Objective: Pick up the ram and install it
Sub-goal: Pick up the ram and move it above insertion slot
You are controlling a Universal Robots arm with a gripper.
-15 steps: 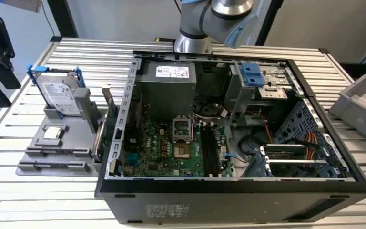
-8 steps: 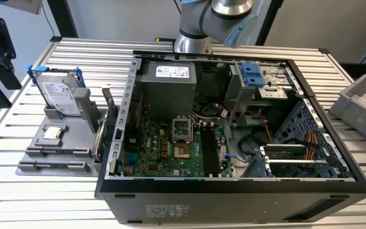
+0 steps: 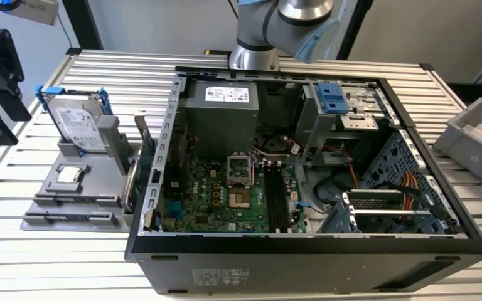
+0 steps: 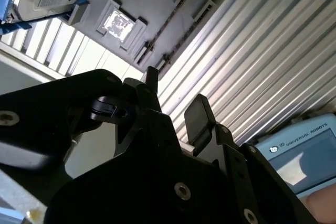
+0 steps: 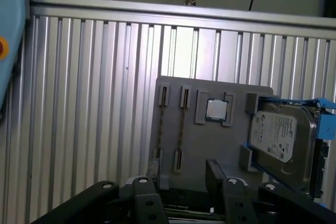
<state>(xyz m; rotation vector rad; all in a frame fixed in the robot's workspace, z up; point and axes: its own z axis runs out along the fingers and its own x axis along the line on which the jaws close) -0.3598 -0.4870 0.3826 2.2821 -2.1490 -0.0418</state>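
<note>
My black gripper (image 3: 5,122) hangs over the table beyond the exterior view's left end of the grey fixture tray (image 3: 90,188). Its fingers stand apart with nothing between them in both wrist views (image 4: 173,92) (image 5: 184,170). The tray (image 5: 210,140) lies just ahead of the fingertips. Two thin dark strips (image 5: 159,127) run between the tray's slot holders; I cannot tell whether either is the ram. The open computer case (image 3: 308,248) lies on its side in the middle. Its green motherboard (image 3: 216,197) carries long black slots (image 3: 275,200).
On the tray sit a silver hard drive in a blue bracket (image 3: 80,125) and a small square chip (image 3: 69,175). A green card (image 3: 143,157) stands between tray and case. A grey bin (image 3: 476,141) is at the exterior view's right. The table is ribbed metal.
</note>
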